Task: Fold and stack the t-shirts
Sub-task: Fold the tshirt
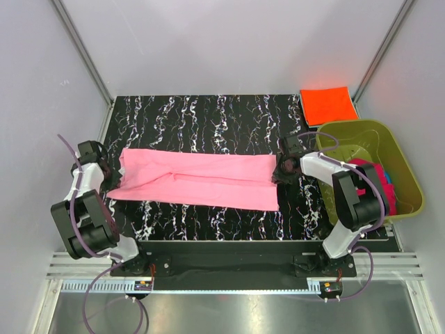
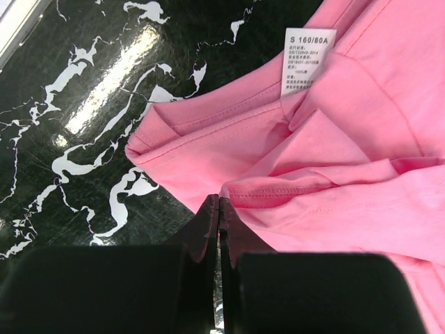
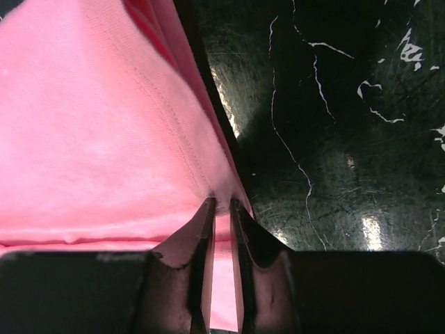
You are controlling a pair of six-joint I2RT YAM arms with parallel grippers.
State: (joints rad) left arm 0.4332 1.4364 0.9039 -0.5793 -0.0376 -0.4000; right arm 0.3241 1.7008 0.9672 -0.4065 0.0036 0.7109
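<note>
A light pink t-shirt lies stretched left to right across the black marbled table. My left gripper sits at its left end. In the left wrist view its jaws are pressed shut at a hem of the pink shirt, near the size label. My right gripper is at the shirt's right end. Its jaws stand slightly apart, with the pink fabric showing in the narrow gap. A folded bright orange t-shirt lies at the back right corner.
An olive-green tub stands at the right edge, beside the right arm. Magenta and blue cloth lie bunched inside it. Grey walls close in the table on three sides.
</note>
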